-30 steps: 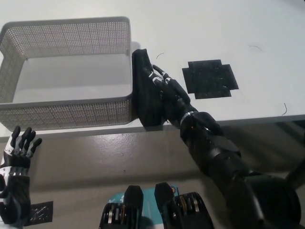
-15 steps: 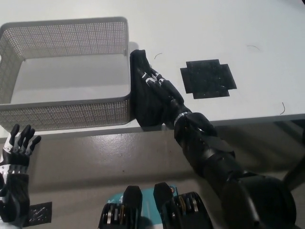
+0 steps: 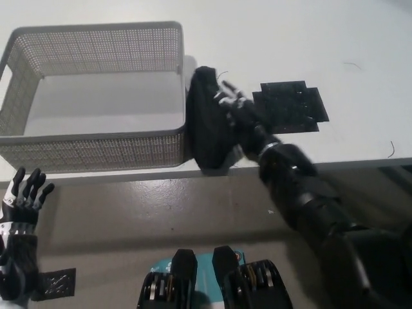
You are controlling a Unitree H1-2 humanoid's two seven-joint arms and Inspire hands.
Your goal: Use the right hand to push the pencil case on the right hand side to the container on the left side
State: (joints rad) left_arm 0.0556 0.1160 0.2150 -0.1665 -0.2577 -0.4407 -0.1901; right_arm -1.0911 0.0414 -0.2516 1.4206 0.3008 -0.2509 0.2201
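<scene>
Head view: the pencil case lies on the desk, long axis front-to-back, touching the container wall. The right robot hand, fingers apart, draws away from its right side. The left robot hand idles at lower left, fingers spread.

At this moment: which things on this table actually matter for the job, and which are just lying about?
Part of the job:
- black pencil case, lying against the basket's right wall
- white mesh basket, the container
- right hand, drawing away from the pencil case

Lying about:
- black cross-shaped mat, right of the pencil case
- left hand, idle at lower left, fingers apart
- dark patch on the floor
</scene>
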